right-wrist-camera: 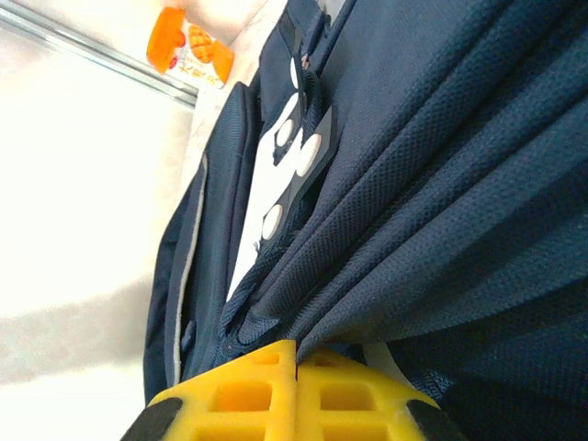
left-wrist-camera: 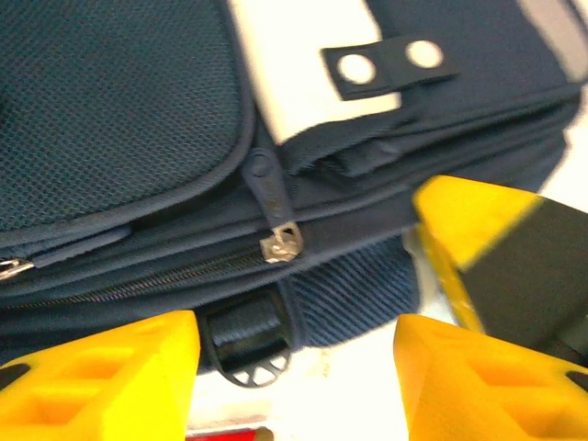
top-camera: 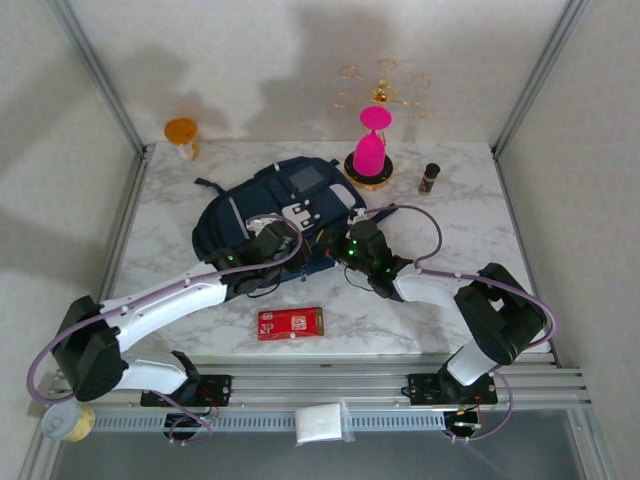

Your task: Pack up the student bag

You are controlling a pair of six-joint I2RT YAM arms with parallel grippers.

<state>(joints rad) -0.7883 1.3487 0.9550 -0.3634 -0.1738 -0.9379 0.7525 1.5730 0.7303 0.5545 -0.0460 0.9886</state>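
Up close, the left gripper [left-wrist-camera: 294, 349] hangs with its jaws wide apart, the student bag [left-wrist-camera: 119, 110] lying just ahead of its fingertips, zipper [left-wrist-camera: 280, 243] facing them. Alongside, the right gripper [right-wrist-camera: 296, 358] pinches a fold of the bag's navy fabric between closed fingers.
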